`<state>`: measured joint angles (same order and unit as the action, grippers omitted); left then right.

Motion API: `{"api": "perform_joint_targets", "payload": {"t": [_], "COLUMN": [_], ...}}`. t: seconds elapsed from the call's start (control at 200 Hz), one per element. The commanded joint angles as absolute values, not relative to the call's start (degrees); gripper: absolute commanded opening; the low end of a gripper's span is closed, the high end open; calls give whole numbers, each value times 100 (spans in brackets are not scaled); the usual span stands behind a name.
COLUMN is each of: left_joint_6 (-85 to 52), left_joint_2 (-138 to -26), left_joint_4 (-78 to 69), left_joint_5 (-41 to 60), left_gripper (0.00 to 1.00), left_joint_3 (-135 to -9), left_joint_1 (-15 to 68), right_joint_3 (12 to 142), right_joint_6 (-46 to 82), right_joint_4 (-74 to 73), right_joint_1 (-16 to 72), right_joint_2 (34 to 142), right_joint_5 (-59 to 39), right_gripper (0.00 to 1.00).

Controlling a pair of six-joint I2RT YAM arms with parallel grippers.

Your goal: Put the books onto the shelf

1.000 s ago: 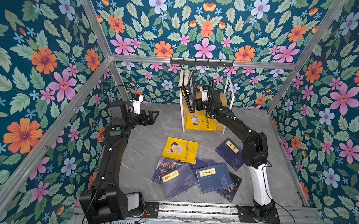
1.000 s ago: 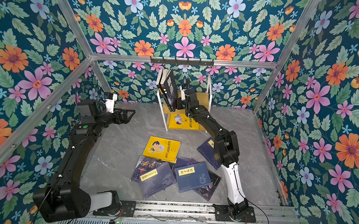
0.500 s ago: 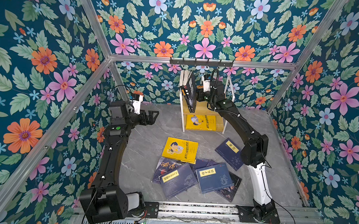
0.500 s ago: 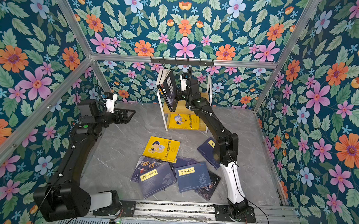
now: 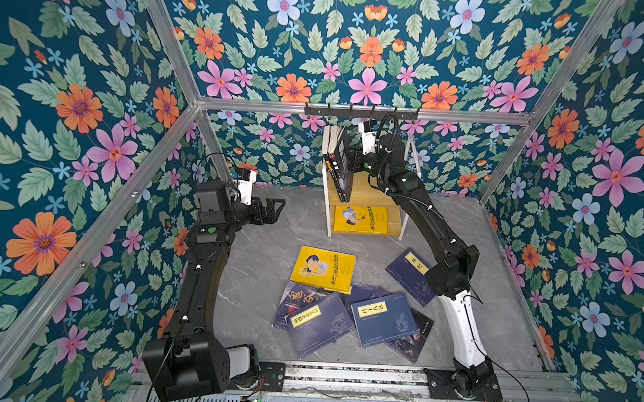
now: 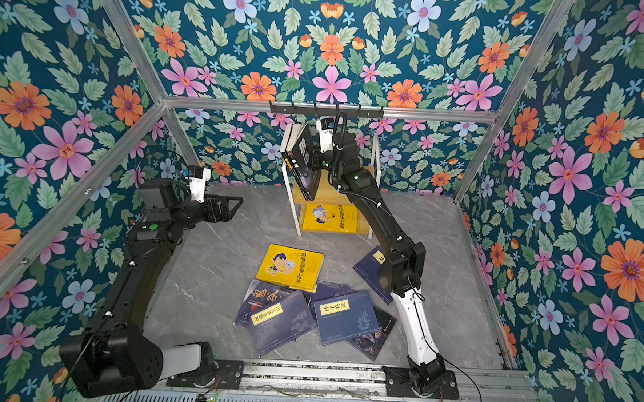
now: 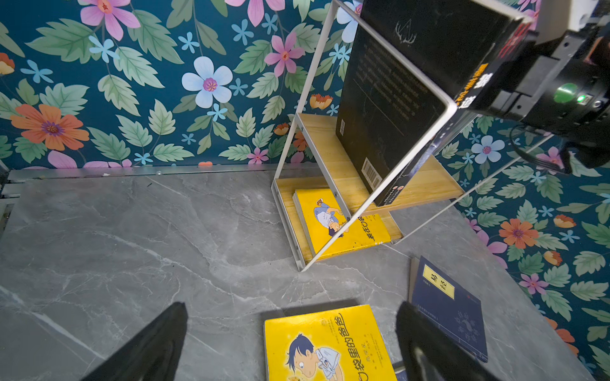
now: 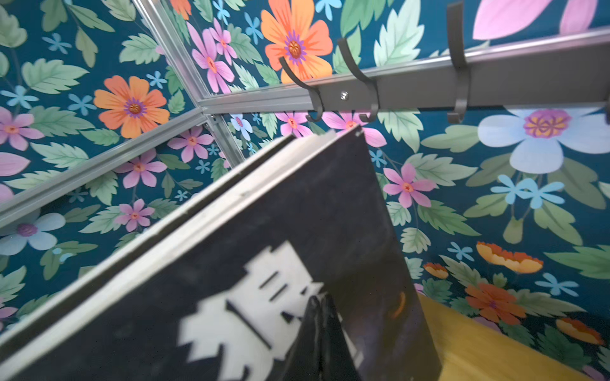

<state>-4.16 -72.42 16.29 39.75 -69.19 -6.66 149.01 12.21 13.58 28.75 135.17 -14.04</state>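
The shelf stands at the back wall. Two or three black books stand leaning on its upper board. A yellow book lies on the lower board. My right gripper is shut, empty, its tips against the outermost black cover. My left gripper hangs open over the floor, left of the shelf. On the floor lie a yellow book and several navy and dark books.
A black hook rail runs along the back frame just above the shelf. One navy book lies apart, near the right arm's elbow. Floral walls close in three sides, and a metal rail bounds the front.
My right gripper has risen along the standing black books, from the upper board's level to near their top. The left arm has stayed still.
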Motion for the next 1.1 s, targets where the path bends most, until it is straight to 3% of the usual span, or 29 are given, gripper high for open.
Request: {"api": "perform_joint_targets", "payload": {"t": [0.0, 0.21, 0.33, 0.49, 0.675, 0.84, 1.09], "left_joint_6": [-369, -46, 142, 393, 899, 774, 551], "left_joint_2": [-7225, -7242, -7295, -7365, -7453, -7549, -7955], "left_joint_4": [1572, 1801, 2097, 2401, 2921, 2577, 2431], "left_joint_5": [4011, 3977, 3906, 4021, 3892, 3528, 3361], "left_gripper": [100, 100, 99, 97, 97, 98, 98], "left_joint_3": [-6936, -7039, -7141, -7084, -6911, -6322, -6115], "left_joint_1": [-659, -635, -573, -415, -253, -141, -54], "right_joint_3": [14950, 14974, 14701, 11972, 9753, 8007, 6194], "right_joint_6": [1310, 1221, 1127, 1419, 1501, 2056, 2806], "right_joint_4": [1221, 1317, 1633, 528, 387, 194, 131], "right_joint_1": [2906, 2918, 2912, 2911, 2919, 2964, 3246], "right_joint_2": [13524, 13349, 12916, 11269, 9625, 8290, 6990], "right_joint_5": [-1675, -1626, -1439, -1314, -1057, -762, -131], "right_gripper": [4, 5, 10, 14, 21, 26, 43]}}
